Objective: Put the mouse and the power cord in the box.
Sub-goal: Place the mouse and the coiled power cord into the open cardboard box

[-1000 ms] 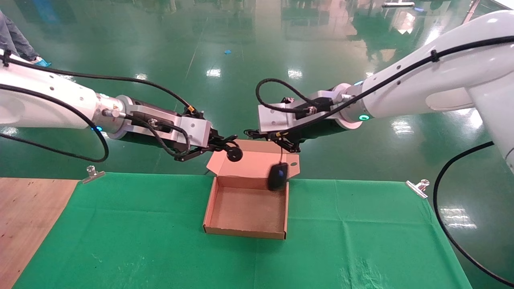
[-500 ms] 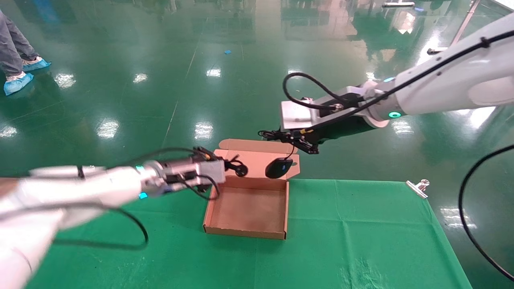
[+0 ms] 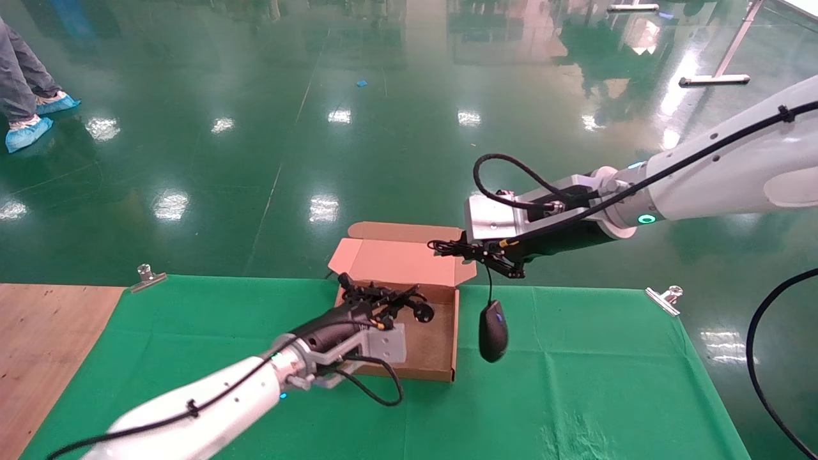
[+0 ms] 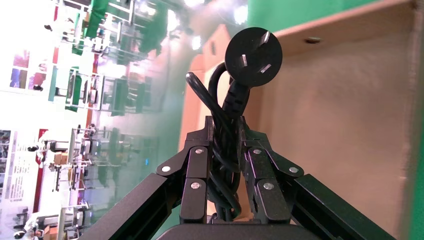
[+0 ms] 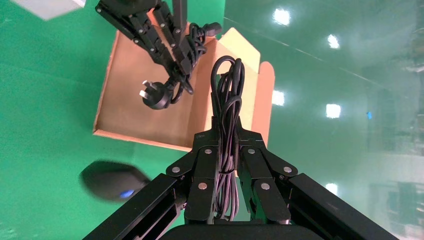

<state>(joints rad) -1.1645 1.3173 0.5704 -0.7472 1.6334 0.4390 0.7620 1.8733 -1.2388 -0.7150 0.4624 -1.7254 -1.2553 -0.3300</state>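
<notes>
Left hand (image 3: 383, 300) clamped on the bundled black power cord (image 4: 226, 130), round plug (image 3: 423, 312) hanging over the open brown cardboard box (image 3: 396, 348). Right hand (image 3: 489, 255) pinched on the mouse's coiled thin cable (image 5: 226, 100), beside the box lid (image 3: 383, 259). Black oval mouse (image 3: 493, 330) dangling outside the box wall, above the green-clothed worktop (image 3: 575, 358); contact hard to judge.

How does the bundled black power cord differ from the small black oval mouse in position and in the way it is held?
The bundled black power cord is over the open brown cardboard box; the small black oval mouse hangs outside it, above the green cloth.

The left end effector clamps the cord's bundle directly; the right end effector holds only the mouse's folded cable, so the mouse dangles.

Both are black and gripped.
</notes>
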